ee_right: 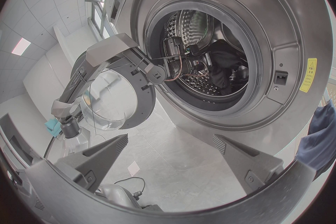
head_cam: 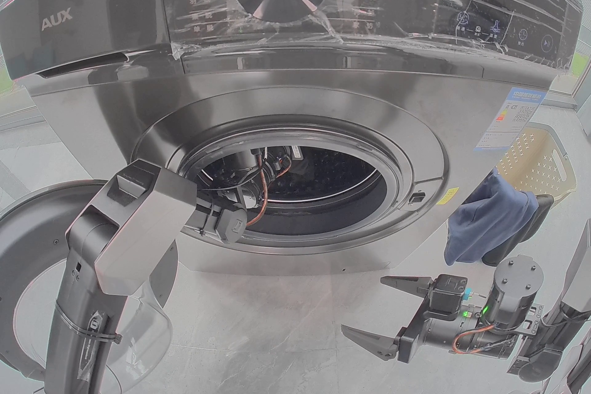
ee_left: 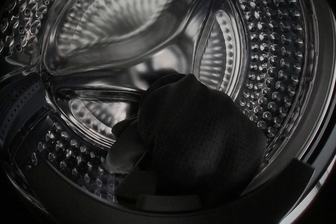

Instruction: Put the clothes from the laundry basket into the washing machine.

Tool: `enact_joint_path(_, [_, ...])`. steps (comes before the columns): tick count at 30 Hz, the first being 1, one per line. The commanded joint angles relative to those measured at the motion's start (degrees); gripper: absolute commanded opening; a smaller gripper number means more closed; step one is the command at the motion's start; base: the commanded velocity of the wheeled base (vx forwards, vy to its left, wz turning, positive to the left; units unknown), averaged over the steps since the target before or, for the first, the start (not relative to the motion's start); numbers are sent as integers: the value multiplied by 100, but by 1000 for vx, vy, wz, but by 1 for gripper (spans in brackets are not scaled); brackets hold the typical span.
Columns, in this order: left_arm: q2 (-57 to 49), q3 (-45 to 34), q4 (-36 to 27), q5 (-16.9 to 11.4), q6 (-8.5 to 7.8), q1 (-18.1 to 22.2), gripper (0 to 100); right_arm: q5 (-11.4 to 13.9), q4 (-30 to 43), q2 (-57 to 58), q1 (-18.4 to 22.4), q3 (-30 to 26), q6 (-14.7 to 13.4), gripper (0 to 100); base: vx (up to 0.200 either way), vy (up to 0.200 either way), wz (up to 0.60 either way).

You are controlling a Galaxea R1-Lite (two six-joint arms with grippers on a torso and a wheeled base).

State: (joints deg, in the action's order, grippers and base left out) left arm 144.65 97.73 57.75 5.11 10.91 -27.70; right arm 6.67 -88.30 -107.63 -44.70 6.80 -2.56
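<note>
Washing machine (head_cam: pixel 123 106), one, with its door (head_cam: pixel 24 241) swung open at the left side, behind the left arm (head_cam: pixel 141 210). The arm goes through the door ring and blocks the left part of the opening. Left gripper (ee_right: pixel 207 60) is deep in the drum (ee_left: pixel 273 42), against a dark garment (ee_left: pixel 196 137); can't tell if it's gripping. The garment is black, bunched and up at the left gripper's fingers, deep in the drum. A paler fold under it may be a separate piece; unclear. Right gripper (head_cam: pixel 363 304) is spread wide and holds nothing, over the floor tiles (head_cam: pixel 277 327) before the machine's right corner. One blue garment (head_cam: pixel 486 217) is draped over the rim of the cream perforated laundry basket (head_cam: pixel 542 161), just beside the machine's right edge.
</note>
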Motion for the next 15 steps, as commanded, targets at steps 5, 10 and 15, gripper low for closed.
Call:
enact_joint_path(5, [63,53,-18,25,25,-34,0,1,-3,-47,5,-3,1,100,0,0,0])
enact_joint_path(10, [-51,-202,-97,34,34,-52,100,1,-3,-47,-3,-3,1,100,0,0,0])
enact_joint_path(15, [-376,-782,-501,-1,25,-60,100,1,-3,-47,5,5,1,100,0,0,0])
